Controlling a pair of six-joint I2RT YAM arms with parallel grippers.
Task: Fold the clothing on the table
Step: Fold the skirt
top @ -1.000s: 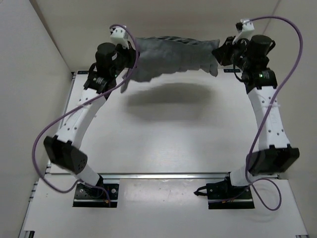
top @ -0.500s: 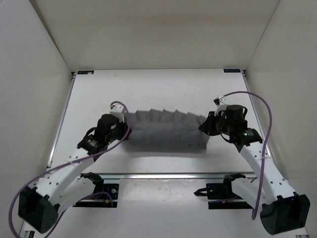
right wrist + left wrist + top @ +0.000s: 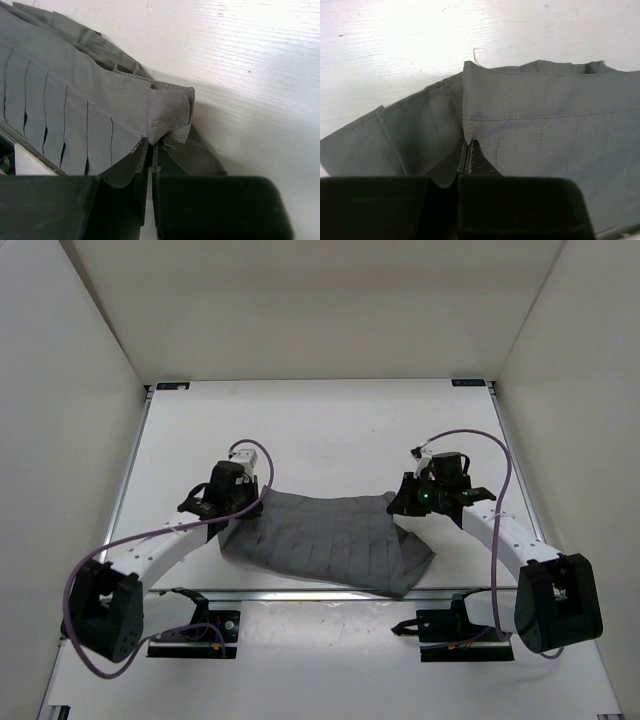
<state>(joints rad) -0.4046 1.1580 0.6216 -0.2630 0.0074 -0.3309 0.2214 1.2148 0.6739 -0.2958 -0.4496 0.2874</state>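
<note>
- The skirt (image 3: 330,545) lies spread on the near half of the table (image 3: 320,430), between the two arms
- Its waistband (image 3: 545,95) runs along the far side, and the hem (image 3: 395,585) flares toward the bases and reaches the rail (image 3: 250,593)
- The left gripper (image 3: 467,152) sits low at the skirt's left waistband corner, with its jaws pressed together on a fold of the cloth
- The right gripper (image 3: 152,146) sits at the right waistband corner, with its jaws likewise clamped on the cloth
- The waistband sags slightly between the two grips
- The pleats (image 3: 65,130) lie flat and fan out toward the hem
</note>
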